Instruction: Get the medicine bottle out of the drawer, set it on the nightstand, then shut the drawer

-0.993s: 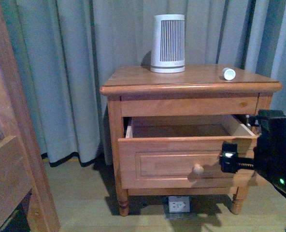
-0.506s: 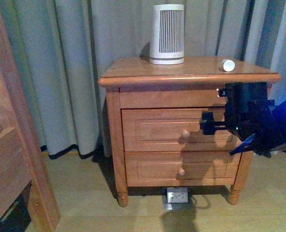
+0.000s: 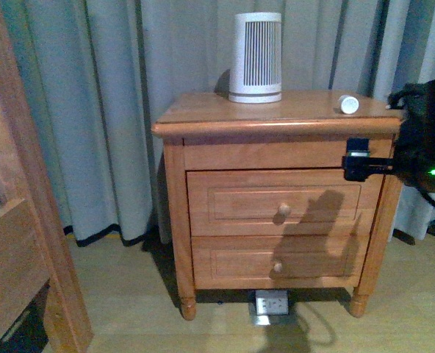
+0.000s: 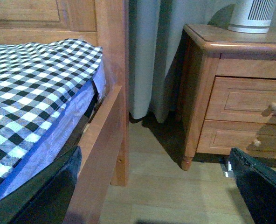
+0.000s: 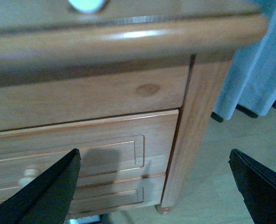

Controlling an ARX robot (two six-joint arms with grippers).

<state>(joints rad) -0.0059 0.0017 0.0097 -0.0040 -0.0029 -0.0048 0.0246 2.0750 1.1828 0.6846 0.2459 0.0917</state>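
Observation:
The nightstand (image 3: 203,114) stands in front of the curtain with both drawers shut. The medicine bottle (image 3: 347,104) lies on its top near the right front corner; in the right wrist view it shows at the frame edge (image 5: 86,4). The upper drawer (image 3: 232,202) is flush, its round knob (image 3: 283,210) free. My right gripper (image 3: 357,163) is open and empty, level with the rail above the drawer at the nightstand's right side. In its wrist view (image 5: 152,186) the fingers (image 5: 49,191) stand wide apart before the drawer (image 5: 82,149). My left gripper (image 4: 161,196) is open and empty, low beside the bed.
A white-grey ribbed device (image 3: 255,57) stands at the back of the nightstand top. The shorter lower drawer (image 3: 232,257) is shut. A wooden bed frame post (image 3: 26,184) and checkered bedding (image 4: 31,93) are on the left. A white power socket (image 3: 271,303) lies under the nightstand.
The upper drawer went from pulled out to fully shut. My right gripper then left the drawer front and moved up and to the right. The bottle stayed on top.

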